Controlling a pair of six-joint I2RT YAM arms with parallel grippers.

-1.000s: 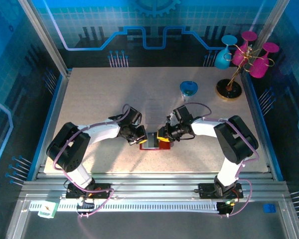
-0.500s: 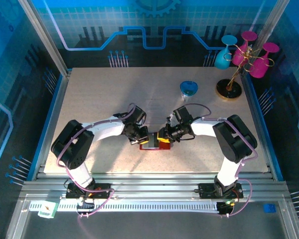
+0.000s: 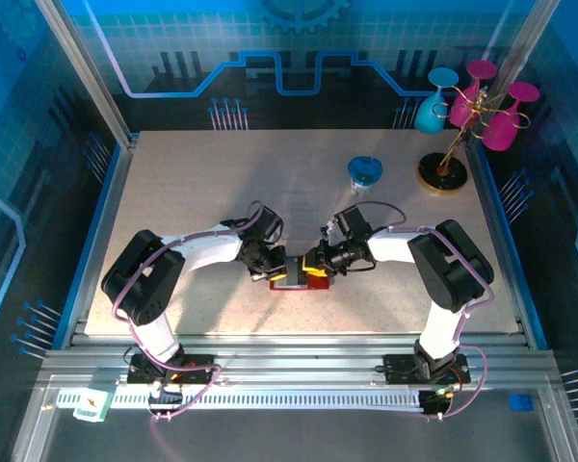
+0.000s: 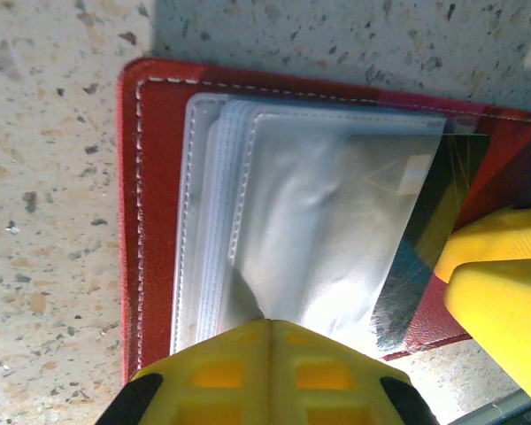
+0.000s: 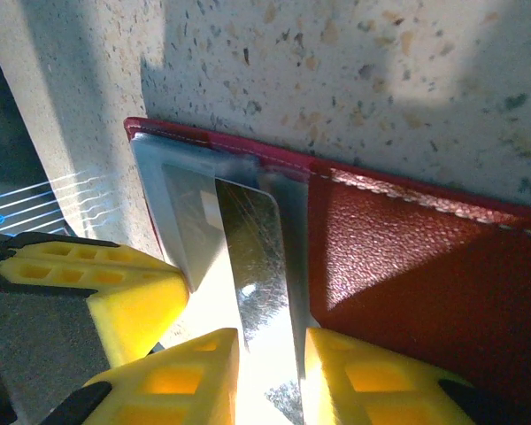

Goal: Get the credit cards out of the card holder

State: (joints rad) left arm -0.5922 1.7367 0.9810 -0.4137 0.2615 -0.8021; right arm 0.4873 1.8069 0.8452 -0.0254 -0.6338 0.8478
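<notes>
While my left gripper [image 4: 267, 341] is clenched on nothing and presses its tip down on the near edge of the clear pockets [image 4: 319, 221], the card holder [image 4: 137, 195] lies open and flat on the table [image 3: 193, 192], close to my side of it and between my two wrists. My right gripper [image 5: 270, 350] straddles the end of a dark card [image 5: 252, 257], one finger on each side, the jaws still part open around it. That card is partly drawn. In the left wrist view its end juts past the mouth of the top pocket, while the rest sits under the grey plastic. So I judge the job barely begun: the holder is opened and pinned, one card is on its way out, and none lies free beside it. Whether the pockets underneath hold more cards I cannot tell, as the layers are too cloudy. Farther back, a blue cup [image 3: 365, 173] and a stand of coloured glasses [image 3: 453, 144] sit well apart from the work.
</notes>
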